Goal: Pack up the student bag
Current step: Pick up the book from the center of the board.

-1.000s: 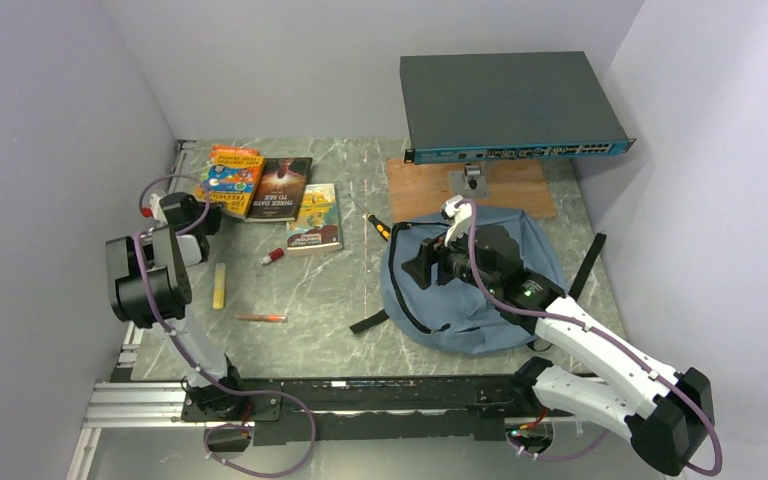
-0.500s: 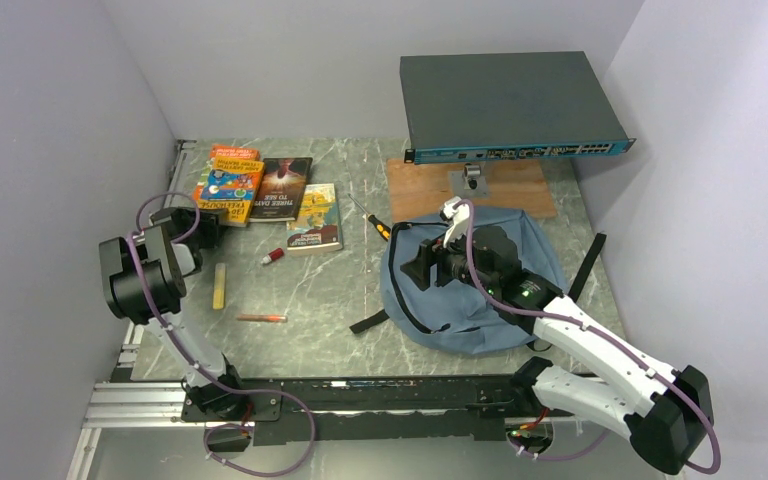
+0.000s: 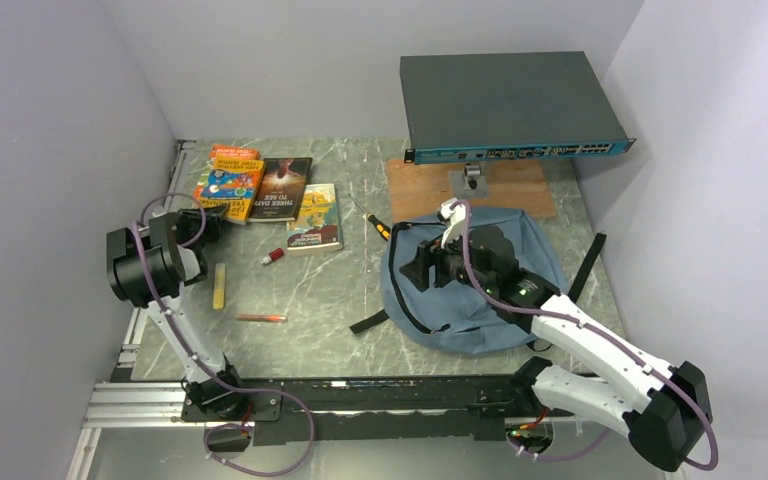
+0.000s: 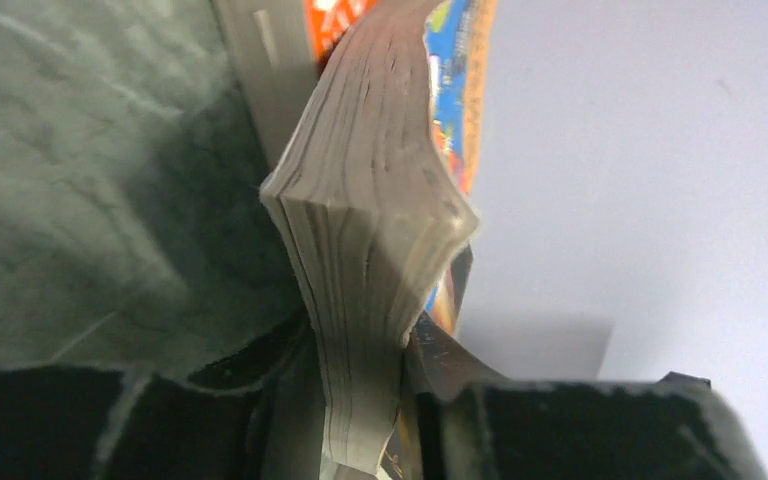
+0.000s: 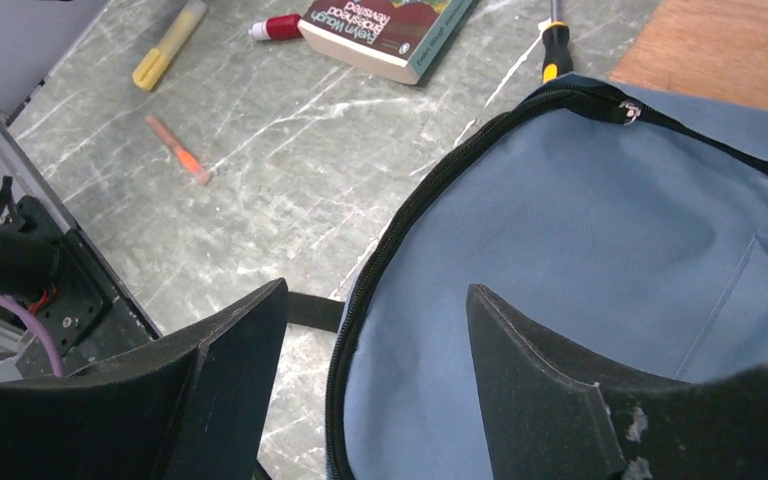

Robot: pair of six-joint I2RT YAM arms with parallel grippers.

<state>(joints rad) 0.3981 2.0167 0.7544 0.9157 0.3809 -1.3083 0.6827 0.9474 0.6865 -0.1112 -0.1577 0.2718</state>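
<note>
Currently student bag [image 5: 600,230] flat, interior hidden, right gripper [image 5: 375,290] partly open, empty, left gripper [image 4: 360,400] pinching orange paperback [image 4: 370,220], loose book [image 5: 385,35] reads Evelyn Waugh.

Soft, even light from above fills the pale-walled cell, bright and free of glare. Shadows on the grey-green marbled table [image 3: 330,290] are faint, and the overhead view is sharp. Close to the left wrist camera the thick bowed paperback [image 4: 370,260] blurs slightly and darkens the marble beside it. The dusty blue-grey fabric backpack [image 5: 610,250] looks crisp.
</note>
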